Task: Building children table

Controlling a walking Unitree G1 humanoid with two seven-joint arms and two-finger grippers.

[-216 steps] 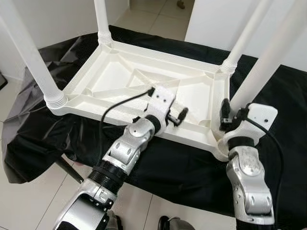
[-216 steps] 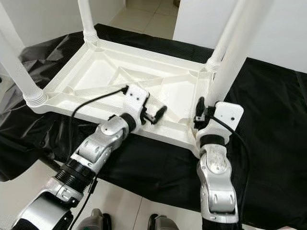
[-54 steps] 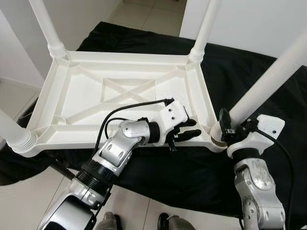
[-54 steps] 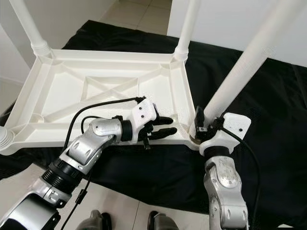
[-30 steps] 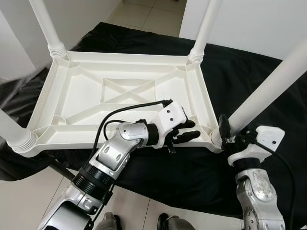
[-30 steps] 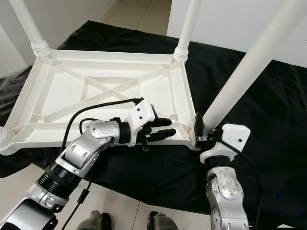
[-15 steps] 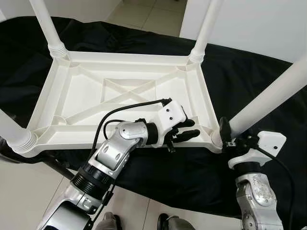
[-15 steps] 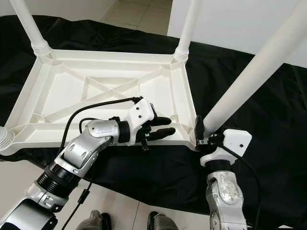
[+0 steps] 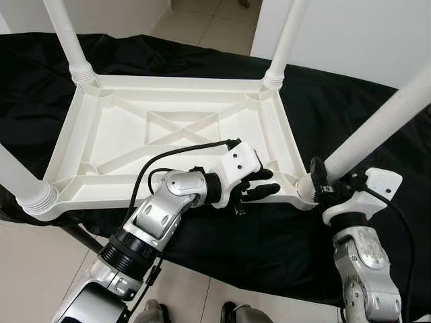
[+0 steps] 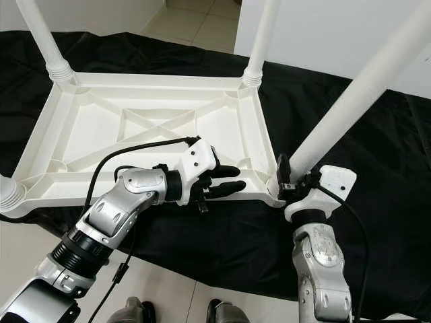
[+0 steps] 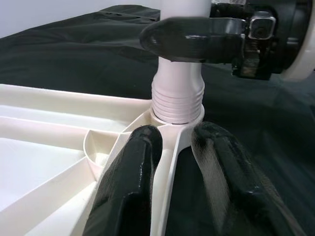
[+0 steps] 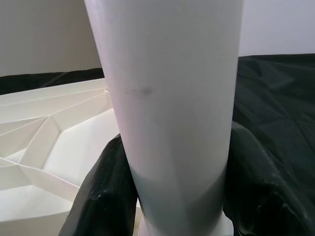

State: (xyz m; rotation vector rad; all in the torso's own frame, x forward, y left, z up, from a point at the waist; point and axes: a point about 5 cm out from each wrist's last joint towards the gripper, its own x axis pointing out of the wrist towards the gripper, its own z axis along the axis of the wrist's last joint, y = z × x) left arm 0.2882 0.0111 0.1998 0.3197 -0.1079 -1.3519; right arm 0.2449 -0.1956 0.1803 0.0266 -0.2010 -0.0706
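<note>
Right wrist view: the right gripper (image 12: 172, 196) clasped the upright near-right leg (image 12: 167, 98) just above its socket. The left gripper (image 11: 177, 162) stood open over the tabletop (image 9: 168, 128) rim beside it.

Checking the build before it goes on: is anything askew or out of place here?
Nothing stands out. The white plastic children's table lies upside down on the black cloth, all four legs seated at its corners. The left pincer straddles the near rim; the right pincer clamps the near-right white leg.
</note>
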